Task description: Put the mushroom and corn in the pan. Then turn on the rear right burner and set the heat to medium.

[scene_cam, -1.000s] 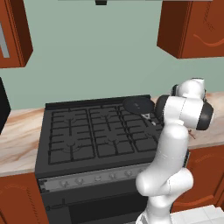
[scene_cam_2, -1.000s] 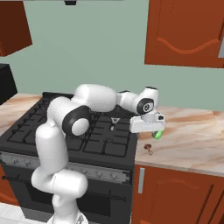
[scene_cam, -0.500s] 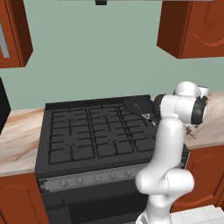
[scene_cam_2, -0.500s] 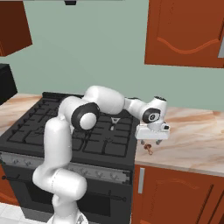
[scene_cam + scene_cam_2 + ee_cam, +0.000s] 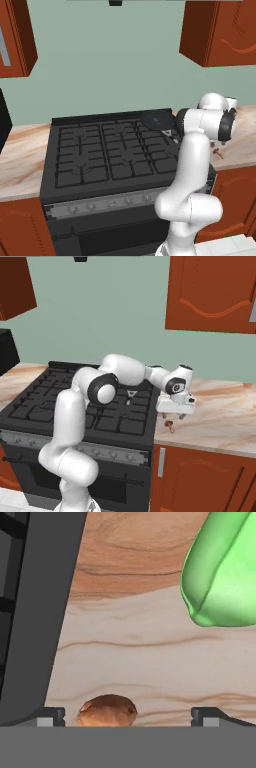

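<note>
My gripper (image 5: 173, 417) points down over the marble counter just right of the stove, jaws open. In the hand view the small brown mushroom (image 5: 107, 709) lies on the counter between my fingertips (image 5: 50, 716), and the gripper (image 5: 132, 716) has nothing held in it. The same mushroom (image 5: 170, 426) sits just under the hand in the right base view. The bright green corn (image 5: 220, 572) lies on the counter just beyond it. The black pan (image 5: 157, 120) rests on the stove's rear right corner, over the rear right burner, partly behind my arm.
The black stove (image 5: 110, 155) has grid grates and a row of knobs (image 5: 105, 204) along its front. Its right edge (image 5: 45, 612) runs close beside the mushroom. Marble counter (image 5: 225, 416) stretches to the right, with wooden cabinets above and below.
The hand has turned to point downward and dropped toward the counter over the mushroom. It now covers the corn in the right base view. The jaws stayed open.
</note>
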